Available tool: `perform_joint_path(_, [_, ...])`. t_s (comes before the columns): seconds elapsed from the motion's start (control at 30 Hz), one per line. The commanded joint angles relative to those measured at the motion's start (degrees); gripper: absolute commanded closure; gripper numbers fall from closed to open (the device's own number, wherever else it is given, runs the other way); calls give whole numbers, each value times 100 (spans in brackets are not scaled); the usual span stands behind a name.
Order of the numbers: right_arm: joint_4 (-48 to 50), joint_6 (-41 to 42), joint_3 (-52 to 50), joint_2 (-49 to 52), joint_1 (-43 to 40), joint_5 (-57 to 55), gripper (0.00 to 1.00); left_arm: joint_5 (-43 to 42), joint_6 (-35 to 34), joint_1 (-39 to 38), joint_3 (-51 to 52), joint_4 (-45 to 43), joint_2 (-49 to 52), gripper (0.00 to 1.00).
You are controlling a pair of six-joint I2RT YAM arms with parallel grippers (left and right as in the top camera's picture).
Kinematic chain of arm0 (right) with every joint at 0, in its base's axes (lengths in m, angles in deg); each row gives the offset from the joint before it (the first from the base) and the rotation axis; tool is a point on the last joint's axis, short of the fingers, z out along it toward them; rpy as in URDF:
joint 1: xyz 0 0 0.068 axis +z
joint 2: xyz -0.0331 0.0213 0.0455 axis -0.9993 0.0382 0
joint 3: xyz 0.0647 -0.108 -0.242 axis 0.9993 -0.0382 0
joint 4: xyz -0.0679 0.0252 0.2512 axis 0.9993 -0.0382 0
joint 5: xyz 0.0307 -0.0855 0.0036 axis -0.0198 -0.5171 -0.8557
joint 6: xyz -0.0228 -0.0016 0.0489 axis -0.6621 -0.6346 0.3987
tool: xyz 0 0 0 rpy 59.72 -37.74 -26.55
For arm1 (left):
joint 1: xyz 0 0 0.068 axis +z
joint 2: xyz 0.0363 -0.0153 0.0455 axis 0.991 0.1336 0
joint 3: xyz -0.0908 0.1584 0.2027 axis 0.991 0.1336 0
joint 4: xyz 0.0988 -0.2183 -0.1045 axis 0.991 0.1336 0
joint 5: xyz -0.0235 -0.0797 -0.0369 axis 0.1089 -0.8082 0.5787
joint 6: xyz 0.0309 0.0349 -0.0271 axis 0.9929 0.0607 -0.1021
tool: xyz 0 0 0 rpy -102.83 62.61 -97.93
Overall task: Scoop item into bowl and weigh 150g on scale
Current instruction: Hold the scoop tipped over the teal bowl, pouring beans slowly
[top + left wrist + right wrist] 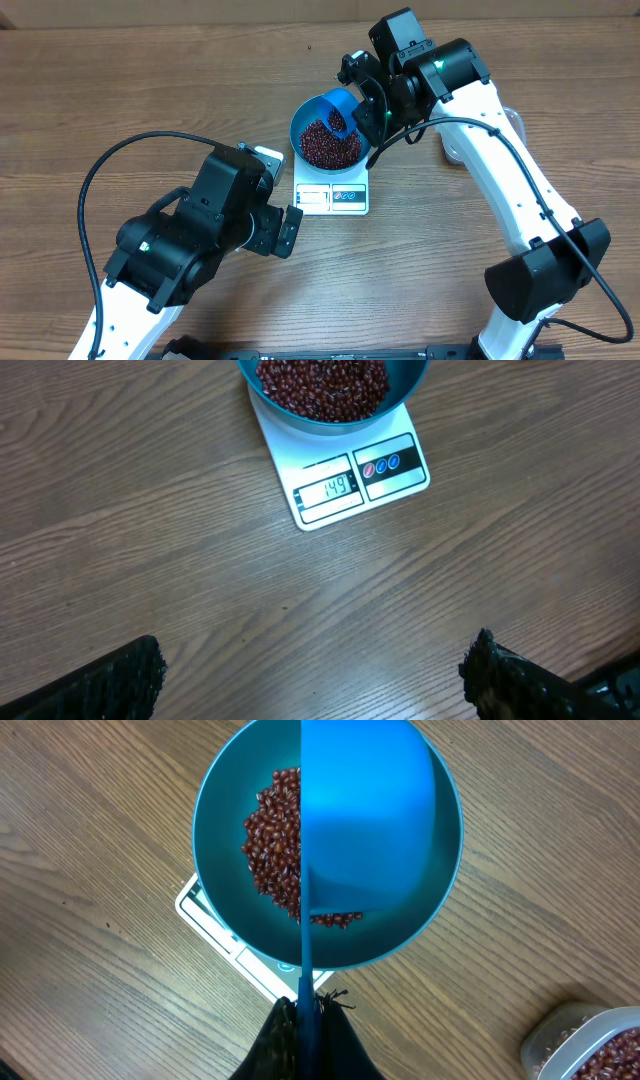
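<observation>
The teal-blue bowl (298, 125) stands on the white scale (335, 197) and holds a heap of dark red-brown beans (325, 148). In the left wrist view the scale (360, 475) shows 149 on its display, below the bowl (410, 385). My right gripper (358, 92) is shut on the handle of a bright blue scoop (338, 105), which is tipped on its side over the bowl's far edge. In the right wrist view the scoop (365, 810) covers the right half of the bowl (215, 810) and part of the beans (275, 830). My left gripper (315, 685) is open above bare table, to the left of the scale.
A clear plastic tub (590, 1045) with more beans stands to the right of the scale, partly hidden under the right arm (500, 170) from overhead. The left arm (190, 235) lies across the near left of the wooden table.
</observation>
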Motion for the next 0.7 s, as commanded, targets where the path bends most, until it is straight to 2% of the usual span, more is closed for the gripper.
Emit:
perform_joint_path(0.0, [31, 0, 177, -267, -7, 48, 96, -2, -83, 26, -118, -20, -42, 1])
perform_joint_path(0.67, [31, -37, 173, -267, -44, -55, 96, -2, -83, 26, -118, -20, -39, 1])
